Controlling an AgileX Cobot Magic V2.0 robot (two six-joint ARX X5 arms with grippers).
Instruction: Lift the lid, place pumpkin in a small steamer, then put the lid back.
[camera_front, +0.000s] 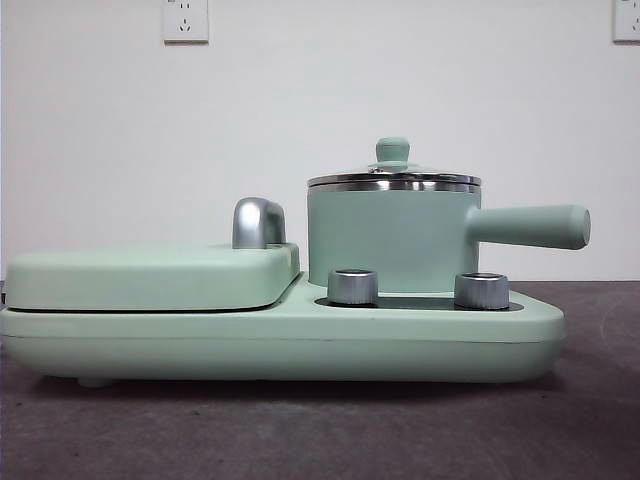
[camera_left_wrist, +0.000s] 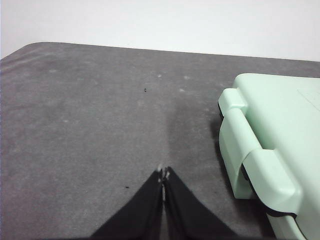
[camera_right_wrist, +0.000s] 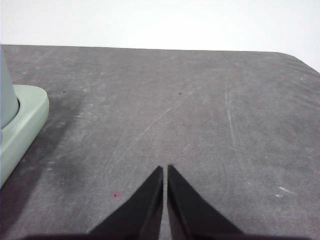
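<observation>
We can't find the pumpkin in any view. The round glass lid with steel rim and mint-green knob (camera_front: 392, 152) sits on the mint-green cylindrical steamer pot (camera_front: 390, 240), its straight handle pointing to 3 o'clock, on the mint-green cooker base (camera_front: 280, 345). We see the left gripper (camera_left_wrist: 163, 172) and right gripper (camera_right_wrist: 165, 169) pressed together, empty, over the grey table (camera_right_wrist: 200, 100).

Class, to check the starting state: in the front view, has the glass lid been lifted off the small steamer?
No: the lid sits on the small steamer.
</observation>
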